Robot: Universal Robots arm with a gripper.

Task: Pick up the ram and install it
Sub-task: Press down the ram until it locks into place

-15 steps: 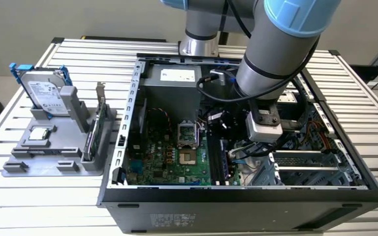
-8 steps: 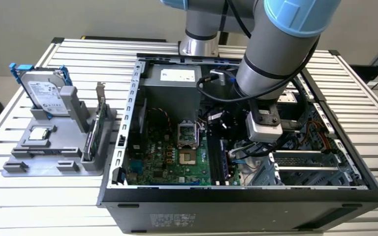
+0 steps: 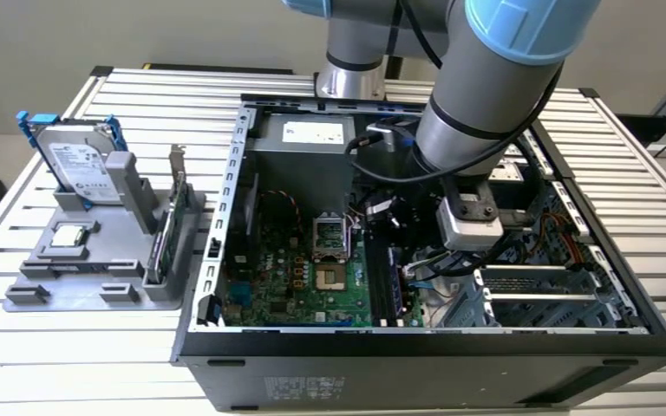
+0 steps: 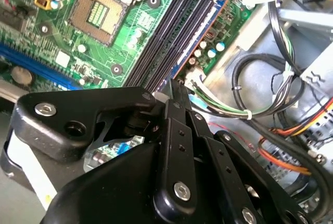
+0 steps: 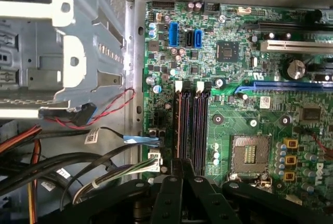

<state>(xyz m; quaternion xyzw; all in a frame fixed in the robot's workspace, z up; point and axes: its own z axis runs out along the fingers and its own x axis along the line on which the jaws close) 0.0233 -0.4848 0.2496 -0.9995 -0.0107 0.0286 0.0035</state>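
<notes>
Ram [image 4: 193, 43] looks to be standing on edge in outermost black slot, along motherboard [image 5: 250, 115] edge nearest cable bundle [image 4: 250, 94]; not certain. Gripper [image 4: 177, 86] fingertips pressed together, nothing clamped between, poised over that slot; contact with ram unclear. Motherboard sits inside open case [image 3: 426, 347].

A slatted metal table [image 3: 101, 364] bears an open computer case [image 3: 426, 355] beside a grey parts holder [image 3: 79, 290].
</notes>
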